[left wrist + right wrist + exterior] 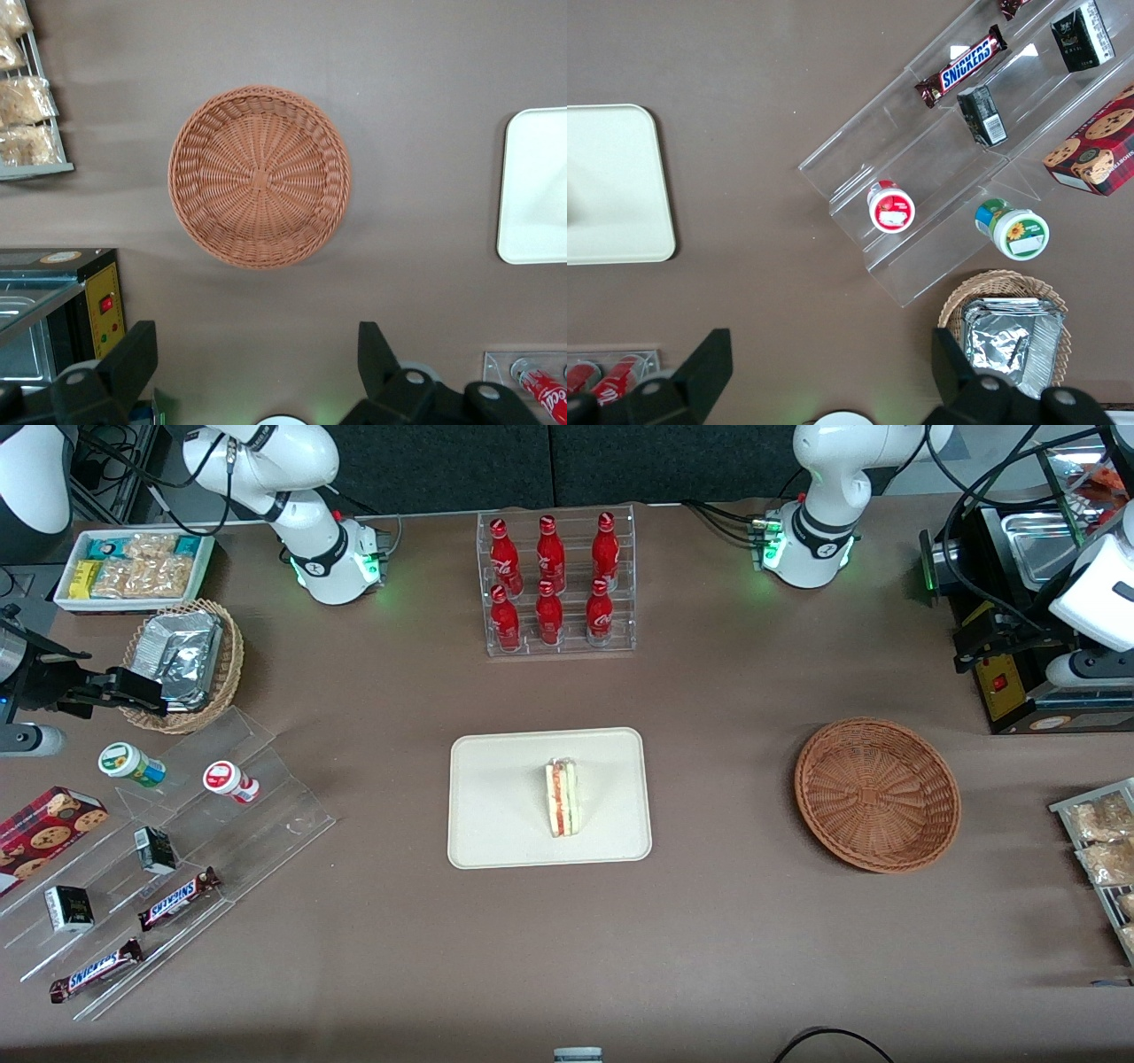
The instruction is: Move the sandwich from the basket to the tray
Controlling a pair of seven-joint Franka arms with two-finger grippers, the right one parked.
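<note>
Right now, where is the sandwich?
In the front view the sandwich stands on the cream tray at the table's middle, nearer the camera than the red bottles. The basket is empty, and the hand hangs open above it.

Cola bottles (551,580) — Snickers bars (178,897)

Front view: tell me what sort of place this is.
Probably a lab mock-up of a snack counter: a clear rack of red cola bottles, acrylic steps holding Snickers bars, a small oven. The left arm's claw hangs open, above the table, near the reddish-brown wicker basket.
</note>
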